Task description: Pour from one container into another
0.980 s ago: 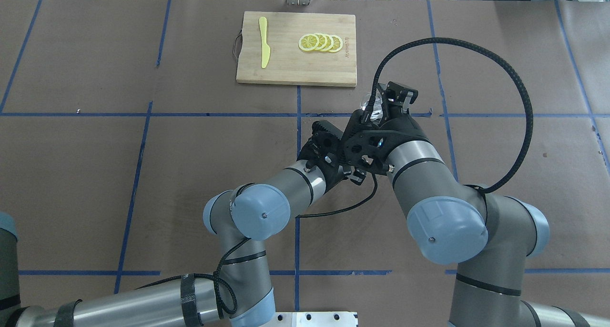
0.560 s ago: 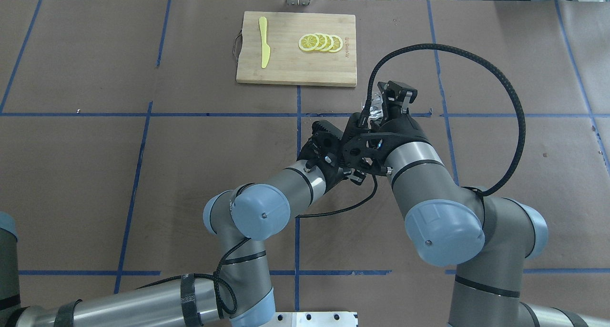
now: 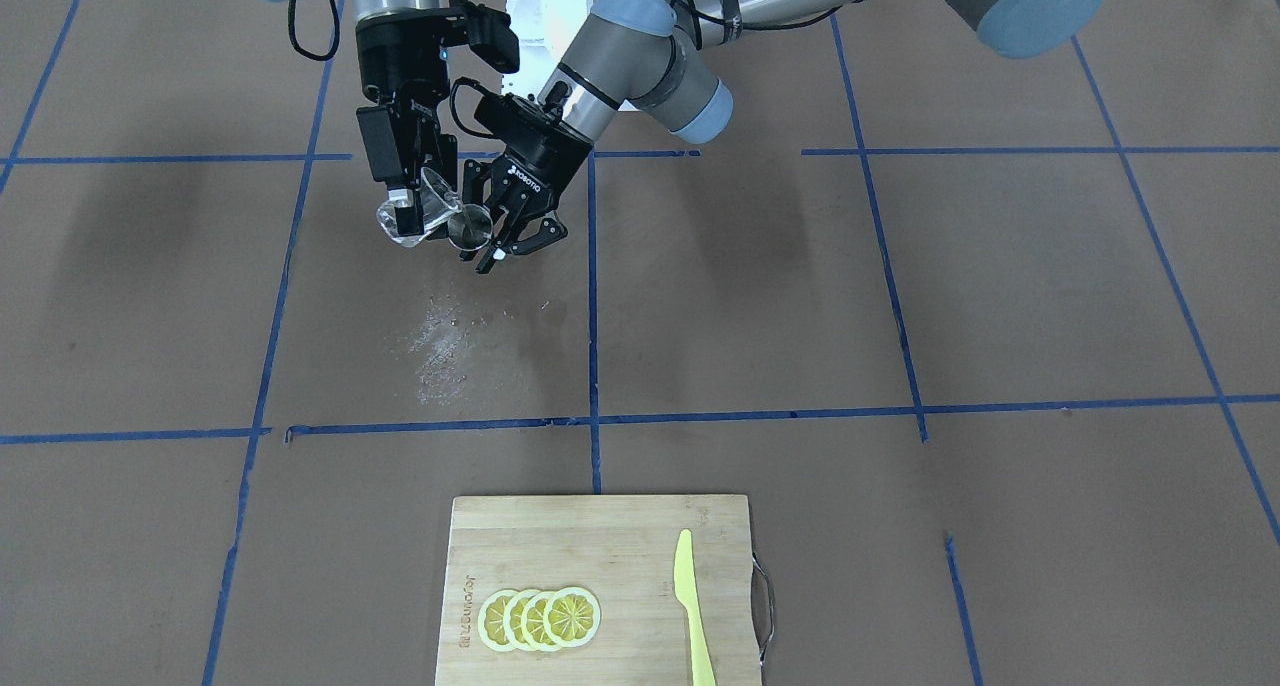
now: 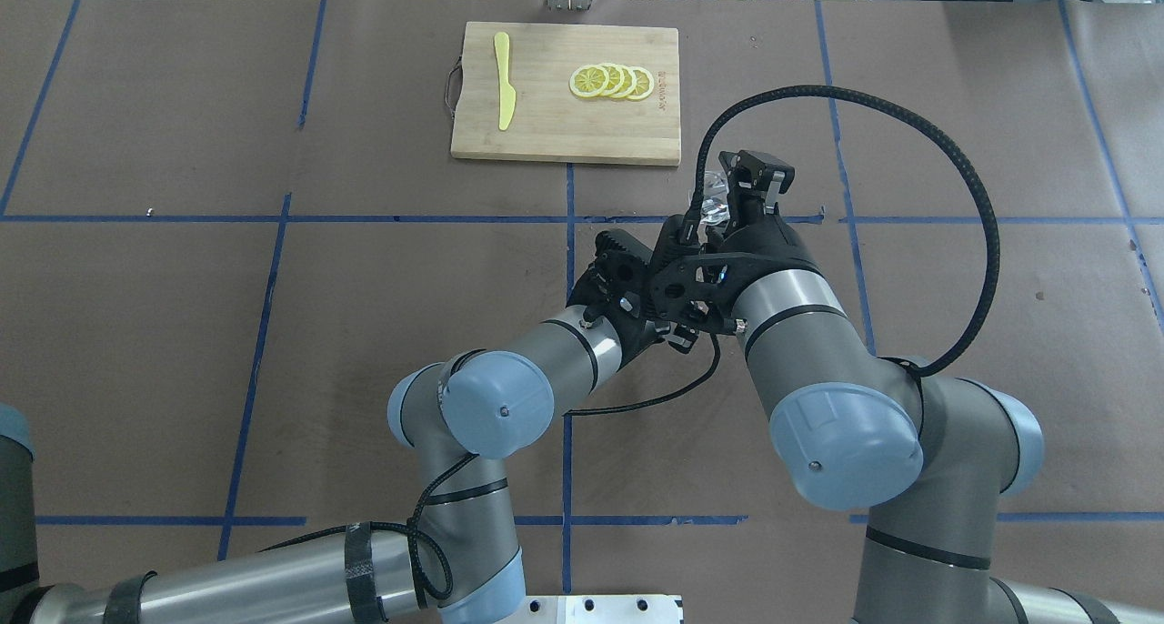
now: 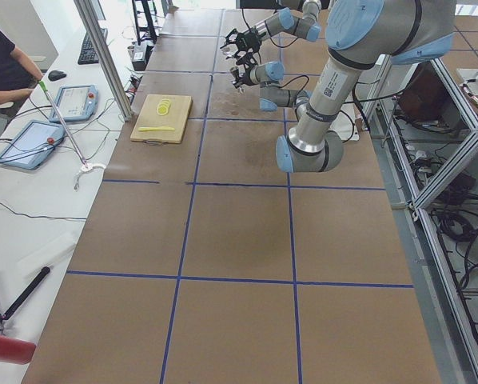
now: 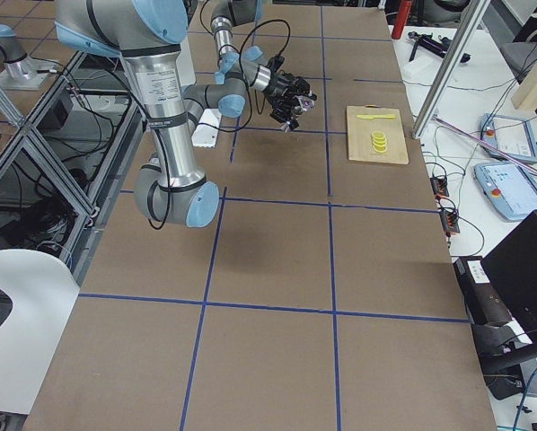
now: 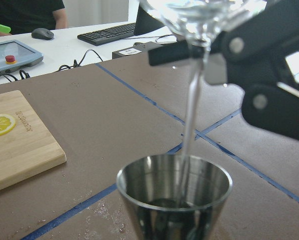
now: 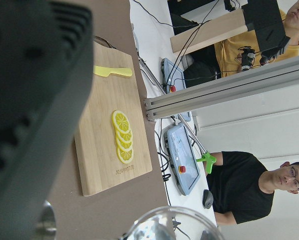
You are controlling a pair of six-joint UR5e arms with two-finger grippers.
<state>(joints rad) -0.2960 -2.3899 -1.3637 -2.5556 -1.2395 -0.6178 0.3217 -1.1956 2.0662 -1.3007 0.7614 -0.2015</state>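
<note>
In the front-facing view my left gripper is shut on the small steel jigger and holds it upright above the table. Just beside and above it, my right gripper is shut on the clear glass cup, which is tipped toward the jigger. In the left wrist view a thin stream of clear liquid runs from the glass cup into the jigger's open top. From overhead only a bit of the glass cup shows past the right wrist, and the jigger is hidden.
A wooden cutting board near the operators' edge carries lemon slices and a yellow plastic knife. Wet spill marks lie on the brown table cover below the grippers. People sit beyond the table's far edge.
The right wrist has moved only slightly. The left arm has stayed still.
</note>
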